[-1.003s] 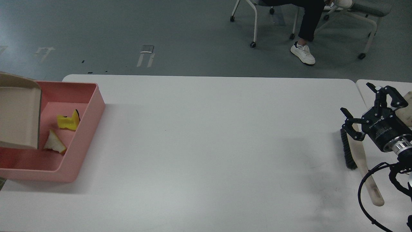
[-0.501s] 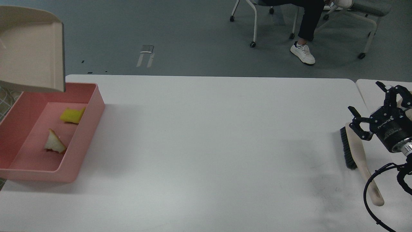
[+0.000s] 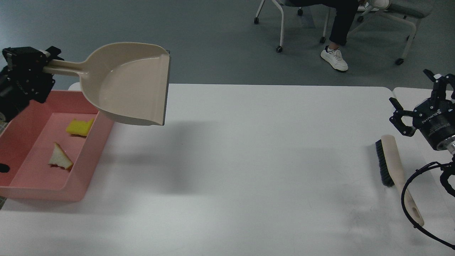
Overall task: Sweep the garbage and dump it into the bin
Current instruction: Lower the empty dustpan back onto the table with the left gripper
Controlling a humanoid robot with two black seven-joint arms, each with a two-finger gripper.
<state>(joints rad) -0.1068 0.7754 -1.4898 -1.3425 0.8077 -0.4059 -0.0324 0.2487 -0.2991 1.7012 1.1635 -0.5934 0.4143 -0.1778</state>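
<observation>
A: Garbage? Sponge piece [image 3: 80, 127] and crusty strip [image 3: 60, 160] lie inside bin [image 3: 95, 153], 9 o'clock.

B: Left gripper [image 3: 48, 61], fingers clamped on dustpan [image 3: 131, 89] handle, pan aloft. Risk: lowering it clips the bin rim.

A: Right gripper [image 3: 421, 93], fingers spread, empty; brush [image 3: 391, 167] on surface [image 3: 249, 160].

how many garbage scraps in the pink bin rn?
2, both in the pink bin: the yellow sponge piece toward its far side, the off-white scrap nearer. None shows in the raised dustpan or on the table.
</observation>
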